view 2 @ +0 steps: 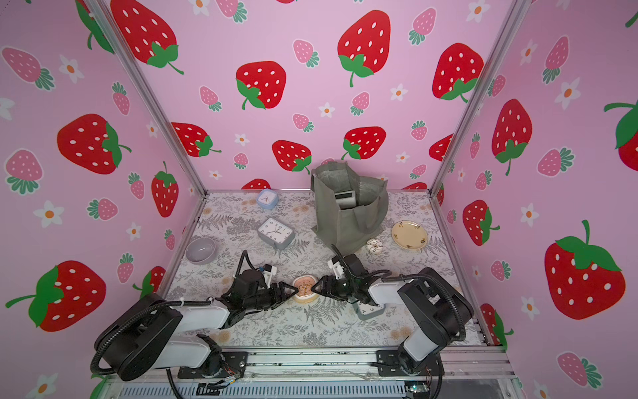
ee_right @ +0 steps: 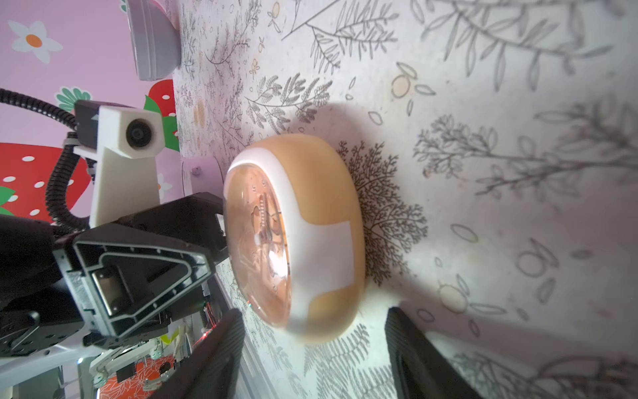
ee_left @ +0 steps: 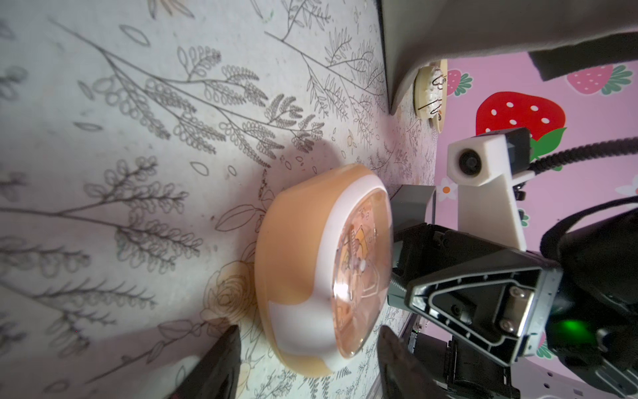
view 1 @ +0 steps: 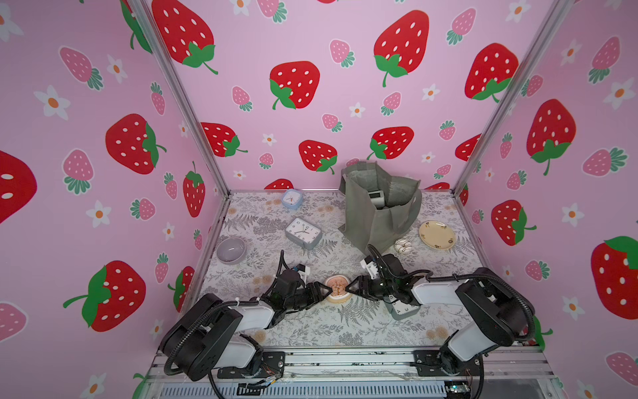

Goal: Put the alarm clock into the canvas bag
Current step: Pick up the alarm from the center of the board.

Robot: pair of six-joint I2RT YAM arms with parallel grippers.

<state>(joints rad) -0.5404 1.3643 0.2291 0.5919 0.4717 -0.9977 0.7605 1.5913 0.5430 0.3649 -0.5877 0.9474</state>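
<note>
Both grippers at the peach alarm clock point(view 1: 337, 290), jaws apart, nothing clamped that we can see.
We've got the clock lying face-up on the table point(view 1: 310, 328) near the front edge, with the left gripper point(view 1: 326, 288) at one side and the right gripper point(view 1: 348, 288) at the opposite side, tips pointing at each other. In each wrist view the jaws stand open and straddle the clock's rim, one finger low by the table and one over the face. We can't tell whether any pad touches it. The canvas bag point(view 1: 379, 214) stands upright at the back, mouth open, well apart from this clock, with a white digital clock point(view 1: 375, 197) inside. A grey clock point(view 1: 402, 310) sits partly under the right arm.
</note>
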